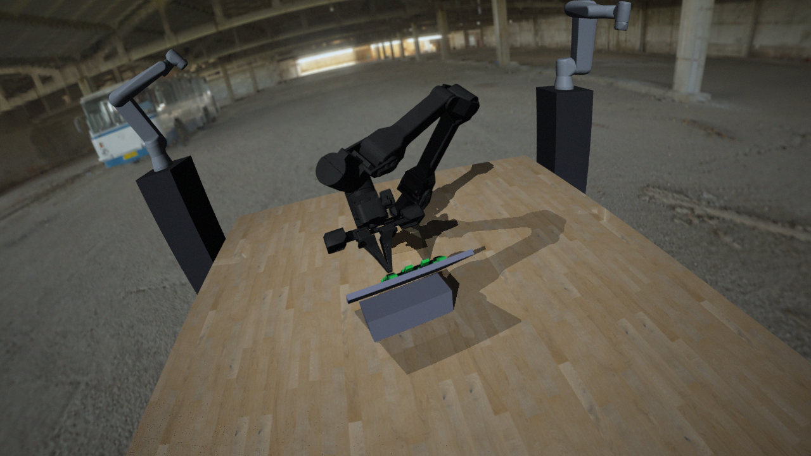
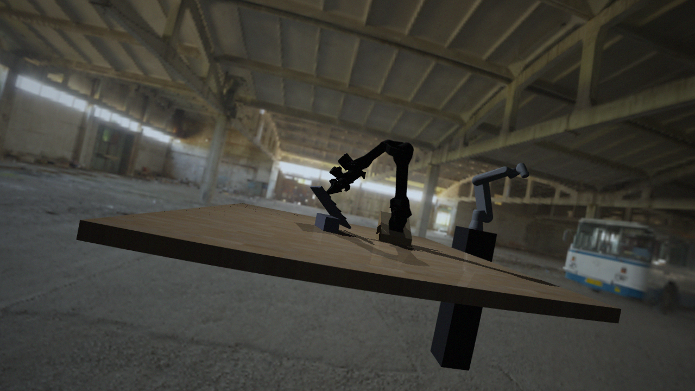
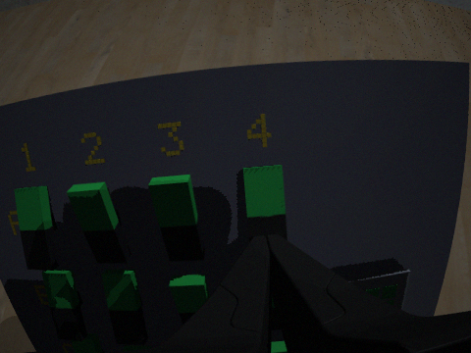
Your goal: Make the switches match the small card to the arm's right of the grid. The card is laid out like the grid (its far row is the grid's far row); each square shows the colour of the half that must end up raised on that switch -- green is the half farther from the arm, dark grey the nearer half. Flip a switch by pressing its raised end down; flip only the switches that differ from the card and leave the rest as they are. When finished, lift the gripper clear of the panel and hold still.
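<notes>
My gripper point(image 1: 389, 270) point(image 2: 328, 193) point(image 3: 266, 247) is shut and empty. Its tips are at the dark nearer half of switch A4 point(image 3: 265, 191); whether they touch it I cannot tell. A4's green half looks sloped down, its dark half raised. A1 point(image 3: 31, 208) looks the same. A2 point(image 3: 91, 208) and A3 point(image 3: 173, 201) look raised at the green half. Row B's left three switches are partly shadowed. The fingers hide B4 and most lower switches. The tilted panel point(image 1: 459, 256) point(image 3: 343, 147) carries them. The card point(image 3: 398, 281) is partly covered by the right finger, its pattern unreadable.
The panel rests on a grey block point(image 1: 410, 317) point(image 2: 326, 222) on the wooden table point(image 1: 272, 368) point(image 2: 218, 243). Two grey arms point(image 1: 135, 121) point(image 1: 583, 45) stand on black pedestals beyond the table. The panel's far edge rises above the block.
</notes>
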Controlling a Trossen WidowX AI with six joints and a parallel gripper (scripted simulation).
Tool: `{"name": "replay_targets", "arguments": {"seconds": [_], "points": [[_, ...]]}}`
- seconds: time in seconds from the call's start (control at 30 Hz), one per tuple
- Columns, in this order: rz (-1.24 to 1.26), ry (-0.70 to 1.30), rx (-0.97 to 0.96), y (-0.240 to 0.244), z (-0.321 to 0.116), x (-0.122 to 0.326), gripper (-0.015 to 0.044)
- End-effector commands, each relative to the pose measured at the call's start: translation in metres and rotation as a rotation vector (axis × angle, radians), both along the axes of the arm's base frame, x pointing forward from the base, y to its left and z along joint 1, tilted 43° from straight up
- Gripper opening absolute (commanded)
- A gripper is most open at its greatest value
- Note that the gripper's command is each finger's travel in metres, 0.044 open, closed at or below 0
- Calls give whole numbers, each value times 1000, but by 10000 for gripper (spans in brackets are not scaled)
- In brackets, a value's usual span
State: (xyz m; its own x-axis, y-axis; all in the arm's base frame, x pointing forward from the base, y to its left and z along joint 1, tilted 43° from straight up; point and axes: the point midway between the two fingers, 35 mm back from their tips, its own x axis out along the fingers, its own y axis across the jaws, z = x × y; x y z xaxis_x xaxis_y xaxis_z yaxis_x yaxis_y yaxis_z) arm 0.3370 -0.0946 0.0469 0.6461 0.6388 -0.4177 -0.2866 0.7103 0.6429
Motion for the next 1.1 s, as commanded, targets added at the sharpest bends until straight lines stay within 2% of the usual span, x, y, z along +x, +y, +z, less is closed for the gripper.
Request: {"name": "replay_targets", "arguments": {"seconds": [0.0, 1.07], "points": [[-3, 4, -2, 0, -1, 0, 0], [-3, 4, -2, 2, -2, 2, 0]]}}
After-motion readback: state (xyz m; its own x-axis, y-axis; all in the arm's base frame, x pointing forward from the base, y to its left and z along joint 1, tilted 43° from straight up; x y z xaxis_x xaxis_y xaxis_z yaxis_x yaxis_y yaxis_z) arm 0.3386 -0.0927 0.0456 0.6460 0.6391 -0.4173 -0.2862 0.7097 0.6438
